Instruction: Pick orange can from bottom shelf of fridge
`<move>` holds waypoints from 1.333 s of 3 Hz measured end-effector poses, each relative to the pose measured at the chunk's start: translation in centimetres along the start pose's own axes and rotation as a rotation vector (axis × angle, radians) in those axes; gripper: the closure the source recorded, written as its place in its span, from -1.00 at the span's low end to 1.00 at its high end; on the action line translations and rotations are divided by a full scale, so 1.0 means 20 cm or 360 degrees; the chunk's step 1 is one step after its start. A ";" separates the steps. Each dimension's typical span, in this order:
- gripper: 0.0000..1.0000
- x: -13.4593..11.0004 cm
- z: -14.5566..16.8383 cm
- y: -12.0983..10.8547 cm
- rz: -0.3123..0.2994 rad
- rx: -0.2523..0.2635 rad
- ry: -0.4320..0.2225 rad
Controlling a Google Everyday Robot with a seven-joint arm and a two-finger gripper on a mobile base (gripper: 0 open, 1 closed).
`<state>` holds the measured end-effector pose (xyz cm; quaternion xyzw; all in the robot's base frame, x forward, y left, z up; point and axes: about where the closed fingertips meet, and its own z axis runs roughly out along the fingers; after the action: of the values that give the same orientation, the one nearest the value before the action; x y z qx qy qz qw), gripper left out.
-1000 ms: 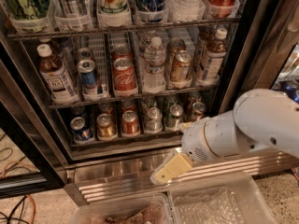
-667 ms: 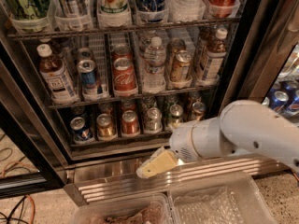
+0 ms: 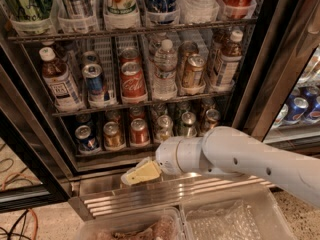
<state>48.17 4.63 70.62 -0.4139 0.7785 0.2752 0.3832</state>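
The fridge [image 3: 252,84] stands open, with bottles and cans on its wire shelves. The orange can [image 3: 113,134] stands upright on the bottom shelf [image 3: 125,151], second lane from the left. A blue can [image 3: 87,137] is on its left and a redder can [image 3: 139,131] on its right. My gripper [image 3: 142,173], with yellowish tips, hangs in front of the fridge's sill. It is just below the shelf edge, below the redder can and a little right of the orange can. It touches no can. My white arm [image 3: 240,156] comes in from the right.
Several duller cans [image 3: 188,124] fill the right lanes of the bottom shelf. The ribbed steel base panel [image 3: 165,196] lies under the gripper. Two clear plastic bins [image 3: 235,219] sit at the bottom edge. A second cooler with blue cans [image 3: 297,109] is on the right. Cables [image 3: 20,219] lie on the floor at left.
My arm has swung left and stretched out. The gripper has moved left along the sill, from below the right lanes to below the redder can.
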 end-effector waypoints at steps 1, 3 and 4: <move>-1.00 -0.03 0.17 0.06 -0.0015 -0.0077 -0.0031; -1.00 -0.02 0.21 0.08 0.0006 -0.0116 -0.0052; -1.00 0.00 0.38 0.13 0.0067 -0.0175 -0.0106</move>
<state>48.66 11.67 66.62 -0.4084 0.7575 0.3394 0.3797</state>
